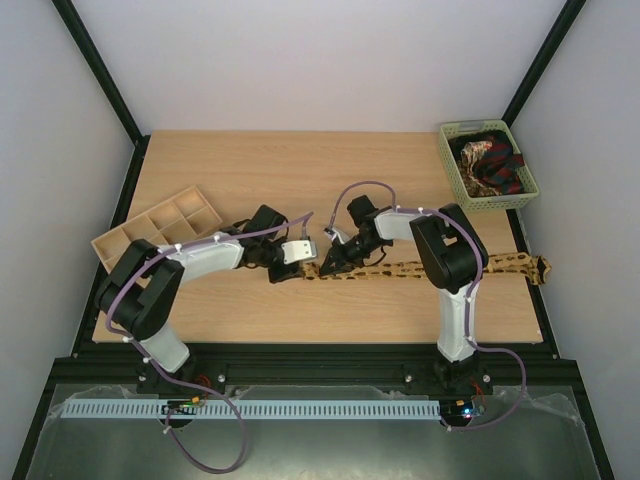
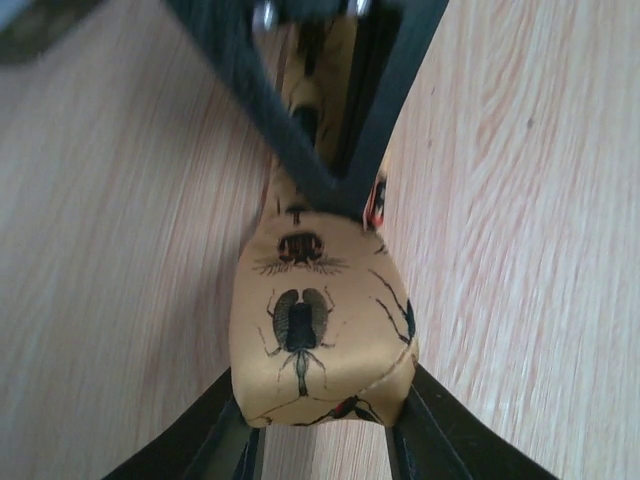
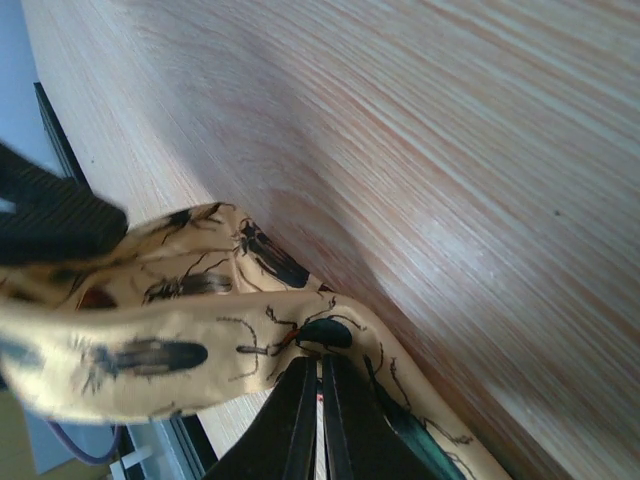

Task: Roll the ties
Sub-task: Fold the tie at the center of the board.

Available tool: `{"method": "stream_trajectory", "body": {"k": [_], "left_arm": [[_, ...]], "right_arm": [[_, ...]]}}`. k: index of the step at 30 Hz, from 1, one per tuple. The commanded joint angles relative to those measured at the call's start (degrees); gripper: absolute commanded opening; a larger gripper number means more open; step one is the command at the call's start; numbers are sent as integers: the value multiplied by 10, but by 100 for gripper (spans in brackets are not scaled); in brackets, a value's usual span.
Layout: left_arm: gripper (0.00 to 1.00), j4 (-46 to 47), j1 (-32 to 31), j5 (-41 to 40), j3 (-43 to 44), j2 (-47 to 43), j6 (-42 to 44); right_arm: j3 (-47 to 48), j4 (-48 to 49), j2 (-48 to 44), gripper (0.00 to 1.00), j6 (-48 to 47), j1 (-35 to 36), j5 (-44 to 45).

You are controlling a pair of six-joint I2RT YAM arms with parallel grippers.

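Observation:
A tan-yellow tie [image 1: 420, 269] printed with dark insects lies stretched across the front of the table, its far end at the right edge. Its left end is folded over into a short loop [image 2: 320, 320]. My left gripper [image 2: 322, 405] has a finger pressed against each side of that loop. Just to the right, my right gripper [image 1: 331, 264] is shut, its fingertips [image 3: 305, 385] pinching a raised bunch of the same tie [image 3: 200, 340]. Its black fingers [image 2: 300, 140] show past the loop in the left wrist view. More ties [image 1: 490, 165], dark red and black, lie in a basket.
The green mesh basket [image 1: 452, 165] stands at the back right corner. A wooden divided tray [image 1: 120, 240] sits at the left edge, close to the left arm. Purple cables arc over both arms. Black frame posts run along the table's sides.

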Motion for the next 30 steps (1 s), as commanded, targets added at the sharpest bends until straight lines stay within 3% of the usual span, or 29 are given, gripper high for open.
{"method": "stream_trajectory", "body": {"k": [1,7,15,23,30], "left_arm": [[32,23,-27,21,34,-3,-28],[33,68,-43,22,66,41,-74],[31,61,-48,20,75,70,-61],[30,43,-47,24,60,52,-38],[30,36,-52,26,69,57,-24]], "right_arm": [[-10,-13,20,5,-5,1,27],[-2,-23,16,6,-8,1,17],[3,-75,-16,14,-49,-14,14],[-23,-124,-51,28,-88,-36,-14],[-37,-124,-85,42,-80,-75,-93]]}}
